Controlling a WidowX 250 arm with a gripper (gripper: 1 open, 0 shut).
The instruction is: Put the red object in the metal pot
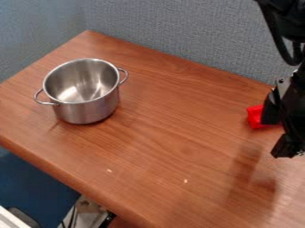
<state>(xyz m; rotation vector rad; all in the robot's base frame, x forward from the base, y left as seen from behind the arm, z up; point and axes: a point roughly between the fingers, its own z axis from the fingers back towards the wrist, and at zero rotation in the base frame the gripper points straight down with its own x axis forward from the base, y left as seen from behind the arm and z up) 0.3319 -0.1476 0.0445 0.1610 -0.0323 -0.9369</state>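
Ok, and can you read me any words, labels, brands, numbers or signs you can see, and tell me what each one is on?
There are none I can read: no lettering shows on the metal pot, the visible end of the red block or the wooden table.

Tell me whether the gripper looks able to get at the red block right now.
Probably yes: the gripper is open right by the red block, and nothing shows between them, though the arm hides part of the block.
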